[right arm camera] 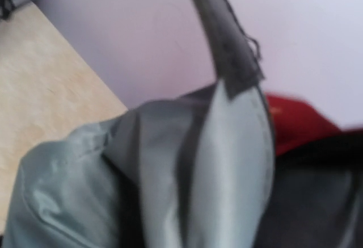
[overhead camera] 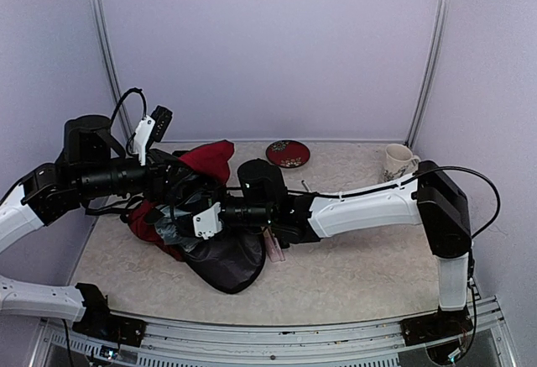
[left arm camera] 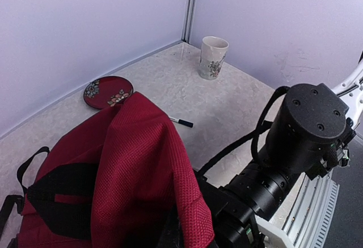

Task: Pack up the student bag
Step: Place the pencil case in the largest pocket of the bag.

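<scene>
Mottled beige tabletop (overhead camera: 361,266) under crumpled woven red student bag (overhead camera: 214,161)

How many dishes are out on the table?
2: a dark red floral plate at the back, middle, and a cream floral ceramic mug upright near the back right corner. The dark red fabric backpack may hide others.

Pale lilac panels close the space in: a back wall (overhead camera: 268,48), a left wall (overhead camera: 42,48) and a right wall (overhead camera: 495,65). Slim metal posts (overhead camera: 432,48) stand upright in the two far corners. The table (overhead camera: 352,275) has a beige, marbled top. A ribbed aluminium rail (overhead camera: 277,342) runs along its near edge. The light is even and soft, casting only faint shadows.
</scene>
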